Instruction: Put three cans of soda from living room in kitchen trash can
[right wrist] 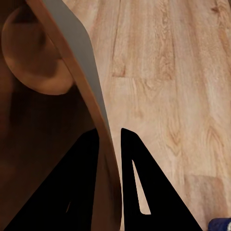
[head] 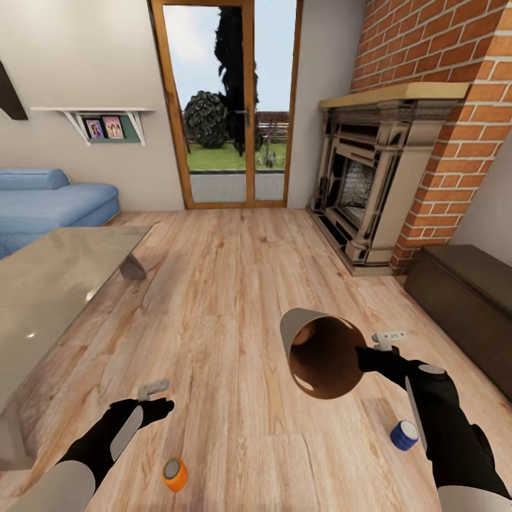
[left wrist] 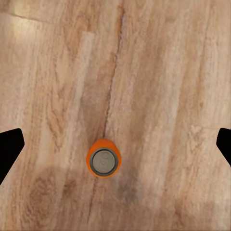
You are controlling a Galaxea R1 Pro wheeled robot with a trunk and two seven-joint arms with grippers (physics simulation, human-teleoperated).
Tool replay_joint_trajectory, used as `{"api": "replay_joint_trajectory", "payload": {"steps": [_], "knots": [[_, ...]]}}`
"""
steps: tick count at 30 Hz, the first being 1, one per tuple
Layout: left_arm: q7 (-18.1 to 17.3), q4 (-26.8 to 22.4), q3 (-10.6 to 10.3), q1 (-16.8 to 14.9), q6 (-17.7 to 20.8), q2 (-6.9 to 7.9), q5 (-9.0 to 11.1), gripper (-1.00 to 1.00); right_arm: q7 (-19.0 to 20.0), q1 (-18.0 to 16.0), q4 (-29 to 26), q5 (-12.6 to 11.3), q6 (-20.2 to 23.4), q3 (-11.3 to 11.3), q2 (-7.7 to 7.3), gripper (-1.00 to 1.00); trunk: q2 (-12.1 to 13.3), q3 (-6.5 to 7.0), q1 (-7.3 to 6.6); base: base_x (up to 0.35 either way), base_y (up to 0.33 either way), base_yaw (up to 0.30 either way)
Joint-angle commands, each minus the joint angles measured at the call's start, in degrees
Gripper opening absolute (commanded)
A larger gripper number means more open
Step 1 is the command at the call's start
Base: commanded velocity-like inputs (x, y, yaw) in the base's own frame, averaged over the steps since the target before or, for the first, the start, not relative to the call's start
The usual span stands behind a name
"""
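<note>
My right end effector [head: 364,355] pinches the tash can [head: 323,359] by its rim, tilted at lower centre-right; it could slip. My left end effector [head: 158,398] is spread open above an orange can of soda [head: 174,473] standing on the floor at lower left; a misaligned descent could topple it.

Open wood floor [head: 235,284] surrounds the upright orange can [head: 174,473]; the glass table [head: 50,284] stands well apart.

Matt wood-plank floor [head: 235,284], glossy glass table [head: 50,284], rough brick fireplace [head: 441,107].
</note>
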Motion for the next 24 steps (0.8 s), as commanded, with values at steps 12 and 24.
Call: {"api": "replay_joint_trajectory", "payload": {"steps": [12, 24], "knots": [[0.0, 0.0, 0.0, 0.0, -0.1, 0.04, 0.0, 1.00, 0.1, 0.0, -0.1, -0.9, 0.1, 0.9, 0.07, -1.00, -4.8, -2.15, 2.64, 0.000, 0.000, 0.000], [0.0, 0.0, 0.0, 0.0, -1.0, 0.04, -0.1, 1.00, 0.1, 0.0, -0.2, -0.9, 0.1, 1.1, 0.07, -1.00, -9.6, -4.30, 5.27, 0.000, 0.000, 0.000]]}}
